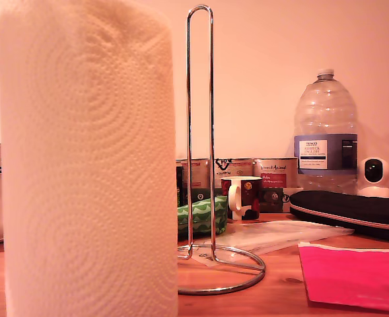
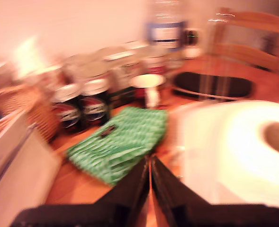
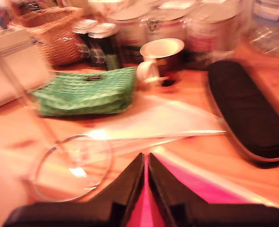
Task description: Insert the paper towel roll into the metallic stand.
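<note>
The paper towel roll [image 1: 88,165] stands upright on the wooden table, filling the exterior view's left. The metallic stand [image 1: 188,132] stands bare just to its right in that view, a tall chrome loop on a ring base. Neither gripper shows in the exterior view. My first gripper [image 2: 150,161] is shut on nothing, hovering beside the roll [image 2: 234,146], whose core hole faces up. My second gripper [image 3: 146,157] is shut and empty above a pink folder [image 3: 201,189], with the stand's ring base [image 3: 75,136] close beside it.
Behind the stand lie a green pouch [image 1: 201,216], a mug [image 1: 242,196], several tins [image 1: 273,173] and a big water bottle [image 1: 325,132]. A black case [image 1: 353,210] and the pink folder [image 1: 353,274] occupy the exterior view's right. A wicker basket [image 3: 54,33] stands further back.
</note>
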You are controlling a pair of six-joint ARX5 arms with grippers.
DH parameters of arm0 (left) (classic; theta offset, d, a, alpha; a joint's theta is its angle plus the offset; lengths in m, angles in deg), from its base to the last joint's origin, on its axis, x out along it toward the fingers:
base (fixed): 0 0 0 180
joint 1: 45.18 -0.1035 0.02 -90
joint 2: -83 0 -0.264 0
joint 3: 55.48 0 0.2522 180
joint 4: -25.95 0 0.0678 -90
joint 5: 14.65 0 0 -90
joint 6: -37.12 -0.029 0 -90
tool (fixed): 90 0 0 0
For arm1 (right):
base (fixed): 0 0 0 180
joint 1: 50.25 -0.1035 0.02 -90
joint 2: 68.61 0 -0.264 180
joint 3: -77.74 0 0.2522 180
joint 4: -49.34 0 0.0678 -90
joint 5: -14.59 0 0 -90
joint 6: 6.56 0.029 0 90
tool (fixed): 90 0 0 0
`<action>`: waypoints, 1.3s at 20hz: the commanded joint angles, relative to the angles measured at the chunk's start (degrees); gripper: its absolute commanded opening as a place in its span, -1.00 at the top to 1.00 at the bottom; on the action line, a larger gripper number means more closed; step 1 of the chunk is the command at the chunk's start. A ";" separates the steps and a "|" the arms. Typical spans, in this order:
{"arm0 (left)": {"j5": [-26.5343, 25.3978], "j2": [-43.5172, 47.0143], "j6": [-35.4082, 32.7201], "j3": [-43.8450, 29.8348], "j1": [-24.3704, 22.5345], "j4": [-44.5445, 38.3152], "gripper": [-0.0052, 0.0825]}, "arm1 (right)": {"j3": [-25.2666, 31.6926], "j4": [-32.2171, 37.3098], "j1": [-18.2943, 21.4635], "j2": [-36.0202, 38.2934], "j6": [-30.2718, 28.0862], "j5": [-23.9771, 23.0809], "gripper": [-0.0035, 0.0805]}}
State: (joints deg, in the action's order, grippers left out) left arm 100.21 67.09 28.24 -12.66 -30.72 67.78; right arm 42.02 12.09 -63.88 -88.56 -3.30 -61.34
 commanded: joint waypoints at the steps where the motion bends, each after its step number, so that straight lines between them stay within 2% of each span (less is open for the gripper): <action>1: 2.95 -0.79 -3.80 2.73 0.07 0.39 0.90 | 0.50 0.48 -0.66 -1.05 1.46 1.07 0.94; 2: 5.05 -1.44 -3.80 4.22 0.35 1.92 0.90 | 0.50 0.48 -0.96 -1.46 1.44 1.05 0.94; 5: 10.64 -4.87 -12.09 8.72 2.01 7.23 0.79 | 0.50 0.48 -1.51 -2.71 1.44 1.07 0.94; 8: 15.93 -9.27 -15.10 12.83 4.96 13.46 0.51 | 0.50 0.50 -2.23 -3.78 1.40 1.05 0.94; 11: 16.44 -13.25 -15.56 15.76 8.96 17.44 0.11 | 0.50 0.74 -2.49 -4.70 1.25 1.01 0.94; 14: 16.46 -16.06 -15.87 16.74 13.35 17.00 0.01 | 0.50 2.16 -2.49 -5.60 1.25 1.01 0.94; 16: 16.15 -17.90 -17.81 16.79 16.63 16.94 -0.09 | 0.50 3.23 -2.49 -6.27 1.27 1.01 0.94; 18: 13.84 -20.26 -19.15 16.79 19.80 16.90 -0.10 | 0.50 3.93 -2.49 -6.97 1.25 1.01 0.94; 21: 8.76 -24.35 -22.75 16.83 24.76 15.98 -0.10 | 0.50 3.93 -2.49 -8.22 1.27 1.01 0.94; 26: 0.87 -29.40 -24.50 16.83 32.00 13.49 -0.10 | 0.50 3.93 -2.49 -9.55 1.27 1.01 0.94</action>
State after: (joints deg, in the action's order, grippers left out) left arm 101.87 38.16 4.46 3.78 0.65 81.27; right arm 42.02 15.46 -66.11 -97.78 -2.09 -60.53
